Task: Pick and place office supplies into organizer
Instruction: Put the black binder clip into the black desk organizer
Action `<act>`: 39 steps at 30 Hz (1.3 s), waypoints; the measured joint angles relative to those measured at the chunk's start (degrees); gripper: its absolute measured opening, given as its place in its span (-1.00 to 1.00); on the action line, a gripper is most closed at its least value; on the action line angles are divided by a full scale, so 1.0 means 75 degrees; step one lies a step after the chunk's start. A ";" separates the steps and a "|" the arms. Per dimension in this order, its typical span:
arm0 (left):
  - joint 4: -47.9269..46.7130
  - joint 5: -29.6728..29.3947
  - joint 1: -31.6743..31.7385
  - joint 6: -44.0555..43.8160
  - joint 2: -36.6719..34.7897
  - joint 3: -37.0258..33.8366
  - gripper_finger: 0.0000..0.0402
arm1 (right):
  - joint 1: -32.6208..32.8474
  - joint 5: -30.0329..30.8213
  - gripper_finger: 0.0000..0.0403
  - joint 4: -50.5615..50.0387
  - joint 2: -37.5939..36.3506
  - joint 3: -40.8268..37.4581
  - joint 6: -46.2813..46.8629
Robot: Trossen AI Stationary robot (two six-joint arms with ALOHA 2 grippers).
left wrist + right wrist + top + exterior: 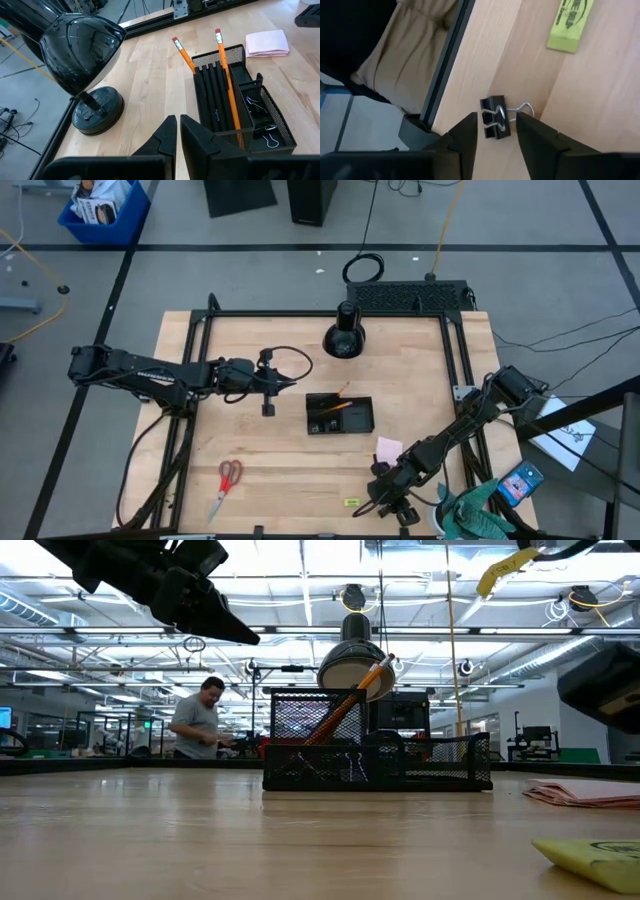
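High view: the desk (270, 470) fills the centre of the frame. The organizer (340, 415) sits at centre, set where both arms can reach it. Two orange pencils (227, 95) lean out over its end wall, being longer than their compartment; dark pens (212, 97) stand beside them, and binder clips (260, 107) rest in the smaller mesh compartments.

The red-handled scissors (227, 485) lie at lower left, well apart from the organizer and not yet placed. The pink sticky-note pad (389, 448) lies just right of and below the organizer. The yellow-green piece (352, 502) lies at lower centre.

The left claw (268, 409) hangs left of the organizer, clear of the desk, fingers nearly together and holding nothing, judged to be a waiting posture.

The right claw (496, 131) is at lower right, near the desk edge, released, with its fingers straddling a loose black binder clip (493, 119). This placement is judged to be the approach for a pinch grasp; contact is not yet made.
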 joint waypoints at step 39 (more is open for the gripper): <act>-0.0044 -0.0003 0.0000 -0.0050 0.0000 0.0000 -0.85 | -0.0171 0.5506 -1.00 0.0149 -0.1661 0.0140 -0.2337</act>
